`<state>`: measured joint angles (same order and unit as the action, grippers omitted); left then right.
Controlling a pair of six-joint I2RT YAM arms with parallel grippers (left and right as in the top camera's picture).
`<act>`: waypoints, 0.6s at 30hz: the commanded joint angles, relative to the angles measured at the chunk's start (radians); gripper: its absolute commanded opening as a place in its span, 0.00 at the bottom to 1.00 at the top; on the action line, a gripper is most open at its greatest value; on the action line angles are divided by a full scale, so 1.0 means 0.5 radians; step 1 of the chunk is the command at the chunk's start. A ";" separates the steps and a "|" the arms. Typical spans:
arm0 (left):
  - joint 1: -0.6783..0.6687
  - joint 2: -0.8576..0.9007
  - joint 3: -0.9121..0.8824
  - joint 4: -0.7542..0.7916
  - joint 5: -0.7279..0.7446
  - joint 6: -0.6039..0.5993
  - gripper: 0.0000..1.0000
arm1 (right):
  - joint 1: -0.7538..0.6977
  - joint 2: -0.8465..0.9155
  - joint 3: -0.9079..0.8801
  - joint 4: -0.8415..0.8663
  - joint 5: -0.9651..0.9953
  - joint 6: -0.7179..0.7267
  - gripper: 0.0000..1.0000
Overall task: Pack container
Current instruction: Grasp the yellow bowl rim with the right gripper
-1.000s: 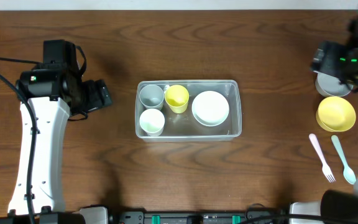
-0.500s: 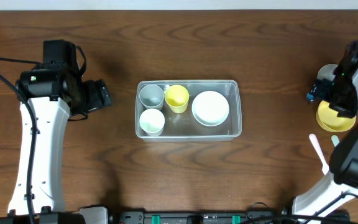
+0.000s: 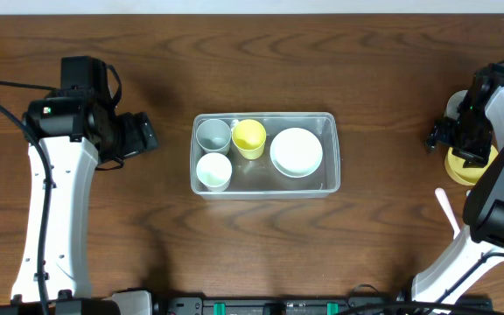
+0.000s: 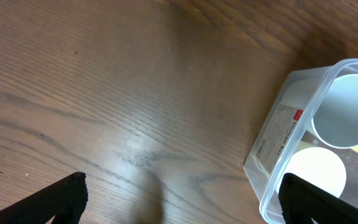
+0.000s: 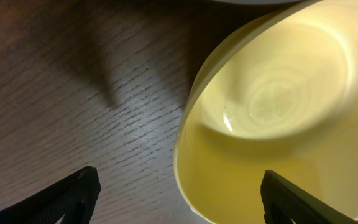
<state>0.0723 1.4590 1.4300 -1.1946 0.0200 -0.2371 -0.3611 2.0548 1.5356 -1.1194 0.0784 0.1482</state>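
Note:
The clear container (image 3: 332, 150) sits mid-table and holds a grey cup (image 3: 213, 134), a white cup (image 3: 213, 170), a yellow cup (image 3: 249, 137) and a white bowl (image 3: 297, 151). Its left end shows in the left wrist view (image 4: 272, 162). A yellow bowl (image 3: 458, 168) lies at the far right. My right gripper (image 5: 179, 205) is open and low over the yellow bowl's (image 5: 278, 118) left rim, one finger outside it, one over its inside. My left gripper (image 4: 182, 205) is open and empty, left of the container.
A grey-white round dish (image 3: 455, 107) sits just behind the yellow bowl, partly hidden by my right arm. A pink fork (image 3: 444, 206) lies in front of the bowl near the right edge.
My right arm has swung from the far right edge down and leftward over the yellow bowl, covering most of it. The left arm has not moved.

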 commanded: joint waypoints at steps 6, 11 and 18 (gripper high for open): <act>0.011 0.004 -0.018 -0.019 -0.004 -0.023 0.98 | -0.005 0.009 -0.109 0.119 0.000 -0.017 0.82; 0.010 0.004 -0.018 -0.019 -0.004 -0.023 0.98 | -0.005 0.010 -0.214 0.222 -0.001 -0.033 0.85; 0.010 0.004 -0.018 -0.020 -0.004 -0.023 0.98 | -0.005 0.010 -0.222 0.235 -0.001 -0.032 0.78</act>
<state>0.0719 1.4590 1.4300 -1.2003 0.0200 -0.2371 -0.3611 2.0548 1.4265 -1.0042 0.0788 0.1421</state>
